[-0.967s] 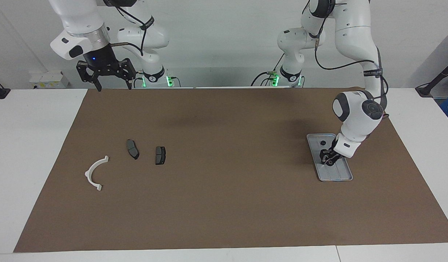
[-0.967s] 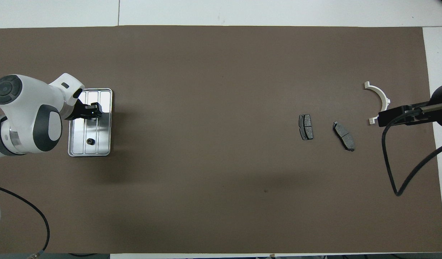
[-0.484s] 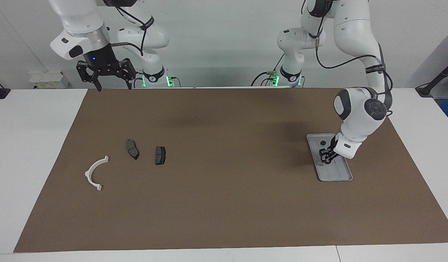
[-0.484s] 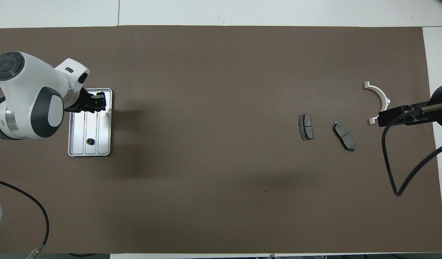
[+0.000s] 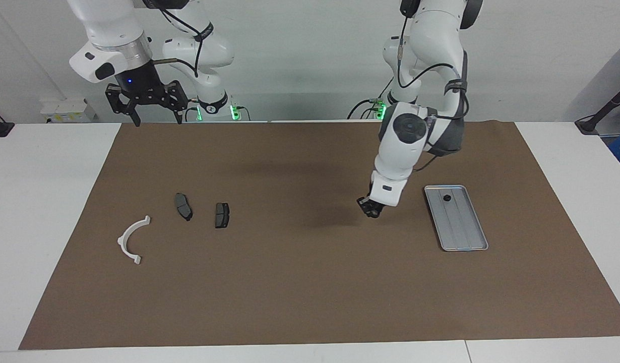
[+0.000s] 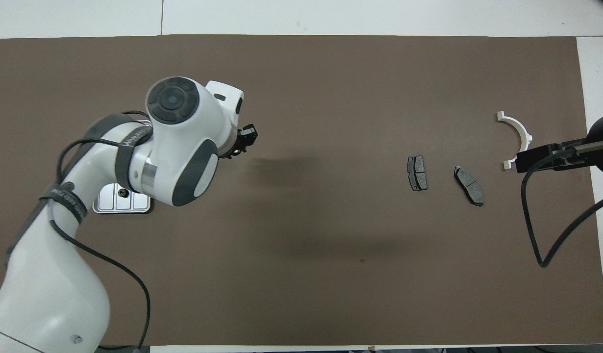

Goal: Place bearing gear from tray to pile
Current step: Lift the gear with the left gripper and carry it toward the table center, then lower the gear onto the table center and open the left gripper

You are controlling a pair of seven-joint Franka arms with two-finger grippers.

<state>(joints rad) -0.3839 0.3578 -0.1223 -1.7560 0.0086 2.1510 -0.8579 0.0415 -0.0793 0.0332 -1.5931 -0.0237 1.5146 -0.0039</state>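
The silver tray (image 5: 463, 232) lies toward the left arm's end of the table, with one small black bearing gear (image 5: 446, 197) in it. In the overhead view my left arm hides most of the tray (image 6: 135, 206); that gear (image 6: 122, 193) shows. My left gripper (image 5: 370, 210) (image 6: 243, 141) is up over the bare mat beside the tray, shut on a small dark bearing gear. The pile is a white half-ring bracket (image 5: 132, 239) (image 6: 518, 133) and two dark brake pads (image 5: 183, 206) (image 5: 222, 215). My right gripper (image 5: 158, 120) (image 6: 522, 160) waits open, raised above the mat's edge by its base.
A brown mat (image 5: 300, 282) covers the white table. The right arm's black cable (image 6: 537, 235) hangs over the mat near the bracket. The left arm's cable (image 6: 135, 284) trails over the mat at its own end.
My left gripper rose off the tray holding a gear and swung off it toward the pile. The right arm has not moved.
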